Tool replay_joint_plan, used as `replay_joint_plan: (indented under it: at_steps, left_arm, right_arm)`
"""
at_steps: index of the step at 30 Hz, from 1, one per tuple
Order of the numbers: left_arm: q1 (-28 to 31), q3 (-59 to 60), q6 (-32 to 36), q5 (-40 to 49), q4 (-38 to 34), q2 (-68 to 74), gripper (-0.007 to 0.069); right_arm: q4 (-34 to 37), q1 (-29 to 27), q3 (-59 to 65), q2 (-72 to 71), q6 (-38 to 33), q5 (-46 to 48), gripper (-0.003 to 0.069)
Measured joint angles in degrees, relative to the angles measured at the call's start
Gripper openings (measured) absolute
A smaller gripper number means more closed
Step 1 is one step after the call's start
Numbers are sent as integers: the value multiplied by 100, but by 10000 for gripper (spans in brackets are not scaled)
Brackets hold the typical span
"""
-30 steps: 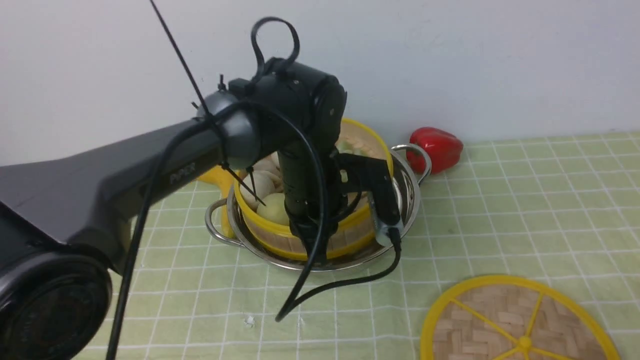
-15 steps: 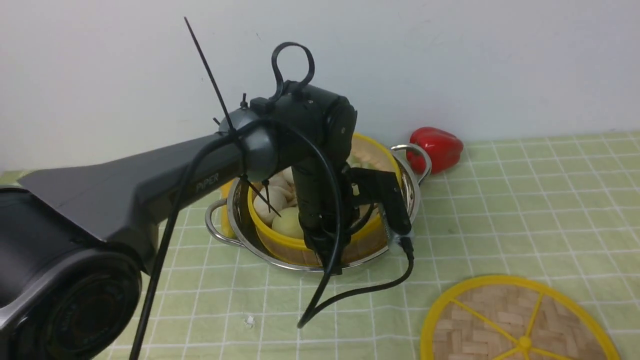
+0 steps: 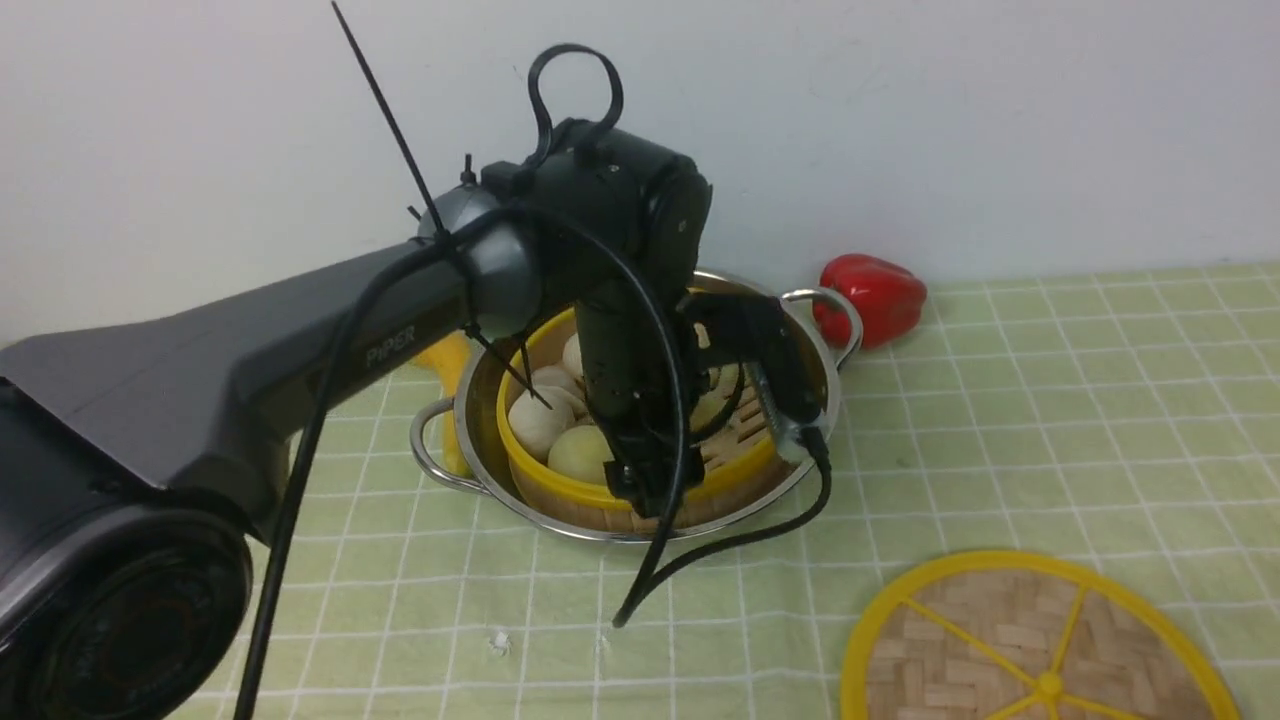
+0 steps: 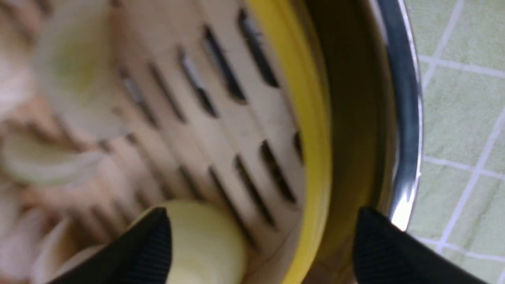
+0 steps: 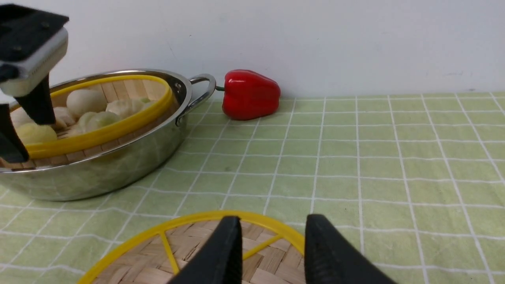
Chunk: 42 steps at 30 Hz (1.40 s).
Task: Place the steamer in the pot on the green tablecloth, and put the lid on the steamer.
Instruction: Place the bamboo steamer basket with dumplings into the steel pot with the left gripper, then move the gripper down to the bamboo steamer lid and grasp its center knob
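Now your left end effector (image 4: 260, 215), released, straddled the steamer (image 4: 311, 118) rim; your right end effector (image 5: 273, 221) hung parted over the lid (image 5: 189, 252).

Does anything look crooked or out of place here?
Nothing serious. The steamer sits inside the pot, food unspilled, though the left arm hides part of it. The lid lies flat on the green tablecloth. Only oddities: a small white scrap on the cloth and a red pepper lying by the wall.
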Motion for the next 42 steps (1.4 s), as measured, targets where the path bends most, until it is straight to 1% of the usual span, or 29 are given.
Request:
replay_joint_plan:
  at_steps: [1, 3, 4, 5, 6, 7, 10, 11, 12, 13, 14, 15, 16, 17, 18, 19, 20, 23, 32, 35, 38, 41, 42]
  left_arm:
    - [0, -210, -172, 5, 142, -69, 622]
    - [0, -555, -472, 11, 373, -195, 640]
    - [0, -624, -521, 11, 417, -223, 639]
    - [0, -916, -782, 18, 544, -393, 624]
    - [0, -942, -814, 18, 557, -416, 619]
    - [0, -1039, -950, 22, 610, -518, 598]
    - [0, -1184, -1479, 25, 927, -1192, 390]
    - [0, -1184, -1630, 33, 1048, -1440, 302]
    - [0, -1184, -1664, 33, 1076, -1491, 265]
    - [15, -1184, -2028, 33, 1318, -1969, 119]
    - [28, -1184, -2259, 33, 1393, -2243, 57]
    - [28, -1184, -2259, 33, 1406, -2299, 48]
    - [28, -1196, -2675, 37, 1463, -2679, 3]
    - [28, -1196, -2927, 37, 1501, -2941, -13]
    - [28, -1196, -3151, 37, 1529, -3231, -22]
    - [28, -1196, -3192, 37, 1529, -3234, -23]
    - [28, -1207, -3467, 40, 1535, -3586, -22]
    - [28, -1209, -3717, 44, 1539, -4136, -23]
    - [29, -1214, -3763, 47, 1578, -4794, -17]
    - [163, -1117, -3786, 47, 1519, -4876, -9]
    - [880, -378, -3844, 24, 822, -5192, -8]
    - [1888, 1172, -3800, -493, -188, -5761, -1]
    - [1958, 1172, -3795, -549, -252, -5761, -1]
  right_arm:
    - [0, 0, 0, 0, 0, 0, 244]
    - [0, 0, 0, 0, 0, 0, 244]
    - [0, 0, 0, 0, 0, 0, 244]
    - [0, 0, 0, 0, 0, 0, 244]
    - [0, 0, 0, 0, 0, 0, 244]
    - [0, 0, 0, 0, 0, 0, 244]
    - [0, 0, 0, 0, 0, 0, 244]
    - [0, 0, 0, 0, 0, 0, 244]
    - [0, 0, 0, 0, 0, 0, 244]
    - [0, 0, 0, 0, 0, 0, 244]
    - [0, 0, 0, 0, 0, 0, 244]
    - [0, 0, 0, 0, 0, 0, 244]
    - [0, 0, 0, 0, 0, 0, 244]
    - [0, 0, 0, 0, 0, 0, 244]
    - [0, 0, 0, 0, 0, 0, 244]
    - [0, 0, 0, 0, 0, 0, 244]
    - [0, 0, 0, 0, 0, 0, 244]
    - [0, 0, 0, 0, 0, 0, 244]
    - [0, 0, 0, 0, 0, 0, 244]
    - [0, 0, 0, 0, 0, 0, 244]
    - [0, 0, 0, 0, 0, -5, 244]
    - [0, 0, 0, 0, 0, -5, 244]
    - [0, 0, 0, 0, 0, -5, 244]
